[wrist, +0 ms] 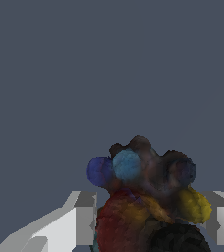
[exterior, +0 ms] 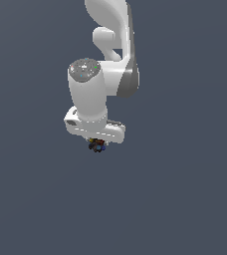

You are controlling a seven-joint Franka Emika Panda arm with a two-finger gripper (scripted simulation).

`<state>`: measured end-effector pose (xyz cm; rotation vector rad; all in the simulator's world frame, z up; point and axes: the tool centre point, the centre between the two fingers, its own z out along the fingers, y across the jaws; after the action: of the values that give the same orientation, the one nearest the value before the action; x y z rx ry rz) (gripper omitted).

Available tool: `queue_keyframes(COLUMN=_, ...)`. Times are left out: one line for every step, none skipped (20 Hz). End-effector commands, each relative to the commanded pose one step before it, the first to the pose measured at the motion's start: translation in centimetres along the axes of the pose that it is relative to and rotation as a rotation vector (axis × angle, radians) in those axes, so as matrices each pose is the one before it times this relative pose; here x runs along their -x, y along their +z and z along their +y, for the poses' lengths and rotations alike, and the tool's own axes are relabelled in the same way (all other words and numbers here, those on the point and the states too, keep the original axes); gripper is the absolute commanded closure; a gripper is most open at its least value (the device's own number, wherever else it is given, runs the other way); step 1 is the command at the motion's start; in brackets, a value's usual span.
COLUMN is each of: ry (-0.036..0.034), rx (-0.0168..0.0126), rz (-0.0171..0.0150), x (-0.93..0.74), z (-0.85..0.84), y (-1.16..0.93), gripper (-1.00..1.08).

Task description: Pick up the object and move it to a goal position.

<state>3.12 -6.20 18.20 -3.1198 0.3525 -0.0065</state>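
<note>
The object (exterior: 97,145) is a tiny, lumpy, mostly black thing with red and blue specks, sitting right under the white hand of the arm in the exterior view. The gripper (exterior: 97,143) is mostly hidden behind its own hand there. In the wrist view the object (wrist: 146,197) looms large, with blue, red, orange and yellow lumps. It sits between the two grey fingers (wrist: 84,219), which press against its sides. The gripper (wrist: 151,221) is shut on it.
A plain dark grey-blue surface (exterior: 185,199) fills both views. The white arm (exterior: 110,45) rises from the hand towards the upper edge of the exterior view. No other objects show.
</note>
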Motion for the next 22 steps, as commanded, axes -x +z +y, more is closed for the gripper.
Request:
queue_keyframes(ry=-0.00031, rx=-0.00053, rz=0.00087, x=0.193, z=1.898, y=-2.699, gripper=1.08)
queue_keyframes(ry=-0.00007, rx=-0.00026, rz=-0.00064, x=0.052, z=0.748, y=-1.002, gripper=1.08)
queue_keyframes(ry=0.00000, rx=0.00000, rz=0.00000, x=0.062, z=0.744, y=-1.038, gripper=1.08)
queue_keyframes(ry=0.00000, rx=0.00000, rz=0.00000, x=0.060, z=0.743, y=-1.038, gripper=1.08)
queue_keyframes(ry=-0.00010, rx=-0.00017, rz=-0.00066, x=0.043, z=0.739, y=-0.994, gripper=1.08)
queue_keyframes(ry=0.00000, rx=0.00000, rz=0.00000, x=0.056, z=0.739, y=-1.033, gripper=1.08)
queue_keyframes(ry=0.00000, rx=0.00000, rz=0.00000, x=0.053, z=0.737, y=-1.029, gripper=1.08)
queue_keyframes(ry=-0.00014, rx=0.00003, rz=-0.00068, x=0.033, z=0.725, y=-0.982, gripper=1.08)
queue_keyframes(ry=0.00000, rx=0.00000, rz=0.00000, x=0.047, z=0.732, y=-1.021, gripper=1.08)
queue_keyframes(ry=0.00000, rx=0.00000, rz=0.00000, x=0.044, z=0.729, y=-1.016, gripper=1.08)
queue_keyframes(ry=-0.00017, rx=0.00030, rz=-0.00060, x=0.022, z=0.707, y=-0.972, gripper=1.08)
queue_keyframes(ry=0.00000, rx=0.00000, rz=0.00000, x=0.037, z=0.723, y=-1.004, gripper=1.08)
queue_keyframes(ry=0.00000, rx=0.00000, rz=0.00000, x=0.032, z=0.719, y=-0.997, gripper=1.08)
queue_keyframes(ry=-0.00018, rx=0.00046, rz=-0.00048, x=0.012, z=0.688, y=-0.959, gripper=1.08)
queue_keyframes(ry=0.00000, rx=0.00000, rz=0.00000, x=0.023, z=0.710, y=-0.980, gripper=1.08)
queue_keyframes(ry=0.00000, rx=0.00000, rz=0.00000, x=0.017, z=0.704, y=-0.969, gripper=1.08)
queue_keyframes(ry=-0.00027, rx=0.00074, rz=-0.00057, x=-0.010, z=0.630, y=-0.892, gripper=1.08)
queue_keyframes(ry=0.00000, rx=0.00000, rz=0.00000, x=0.006, z=0.626, y=-0.857, gripper=1.08)
queue_keyframes(ry=0.00000, rx=0.00000, rz=0.00000, x=0.001, z=0.580, y=-0.791, gripper=1.08)
queue_keyframes(ry=0.00000, rx=0.00000, rz=0.00000, x=-0.004, z=0.535, y=-0.728, gripper=1.08)
queue_keyframes(ry=-0.00030, rx=0.00080, rz=-0.00048, x=-0.029, z=0.442, y=-0.642, gripper=1.08)
queue_keyframes(ry=0.00000, rx=0.00000, rz=0.00000, x=-0.012, z=0.449, y=-0.609, gripper=1.08)
